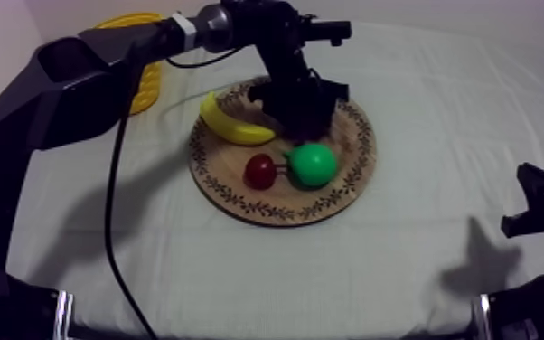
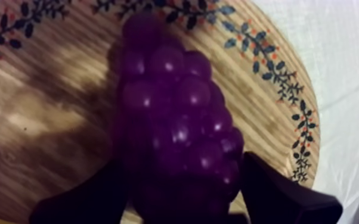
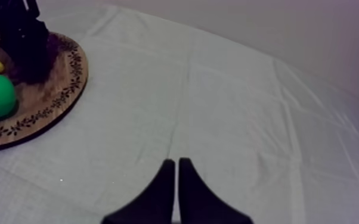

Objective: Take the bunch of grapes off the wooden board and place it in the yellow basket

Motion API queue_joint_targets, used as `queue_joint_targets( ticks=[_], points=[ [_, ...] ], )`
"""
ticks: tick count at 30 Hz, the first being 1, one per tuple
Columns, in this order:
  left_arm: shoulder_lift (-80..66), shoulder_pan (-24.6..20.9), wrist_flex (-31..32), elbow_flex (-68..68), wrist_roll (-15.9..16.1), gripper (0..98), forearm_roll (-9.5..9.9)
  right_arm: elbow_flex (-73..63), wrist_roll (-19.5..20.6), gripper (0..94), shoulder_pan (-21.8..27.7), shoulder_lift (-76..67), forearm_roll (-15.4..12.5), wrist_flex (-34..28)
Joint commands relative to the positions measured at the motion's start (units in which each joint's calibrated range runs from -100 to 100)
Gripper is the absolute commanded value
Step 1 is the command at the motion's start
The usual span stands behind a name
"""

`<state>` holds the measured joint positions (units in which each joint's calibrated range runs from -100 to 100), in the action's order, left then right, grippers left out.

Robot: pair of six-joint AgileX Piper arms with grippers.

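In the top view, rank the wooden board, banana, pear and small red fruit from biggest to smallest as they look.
1. wooden board
2. banana
3. pear, close to the banana: shorter but rounder
4. small red fruit

The board [image 2: 45, 113] is showing streaky, matt wood grain — its leaf rim looking painted on — while the bunch of grapes [image 2: 182, 119] is gleaming like smooth, glossy plastic. The pear [image 1: 313, 164] is shining the same way, and the grey-white cloth [image 3: 229, 101] is lying matt, finely textured and softly creased.
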<state>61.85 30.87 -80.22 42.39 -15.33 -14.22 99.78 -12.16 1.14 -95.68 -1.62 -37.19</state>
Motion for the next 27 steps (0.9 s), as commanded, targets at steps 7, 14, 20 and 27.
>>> queue_joint_targets(
  ticks=[7, 14, 20, 27],
  points=[
    [-1.7, 0.0, 1.7, -1.9, 0.2, 66.6, 0.53, 0.0, 0.0, 0.5, 0.0, 0.0, 0.0, 0.0],
    [-3.9, 0.2, 3.4, -3.9, 0.0, 66.8, 1.65, 0.0, 0.0, 0.5, 0.0, 0.0, 0.0, 0.0],
    [-6.7, 0.4, 5.3, -6.6, 0.2, 66.9, 2.55, 0.0, 0.0, 0.5, 0.0, 0.0, 0.0, 0.0],
    [-11.0, 0.6, 7.4, -9.9, 0.4, 66.9, 3.67, 0.0, 0.0, 0.5, 0.0, 0.0, 0.0, 0.0]
  ],
)
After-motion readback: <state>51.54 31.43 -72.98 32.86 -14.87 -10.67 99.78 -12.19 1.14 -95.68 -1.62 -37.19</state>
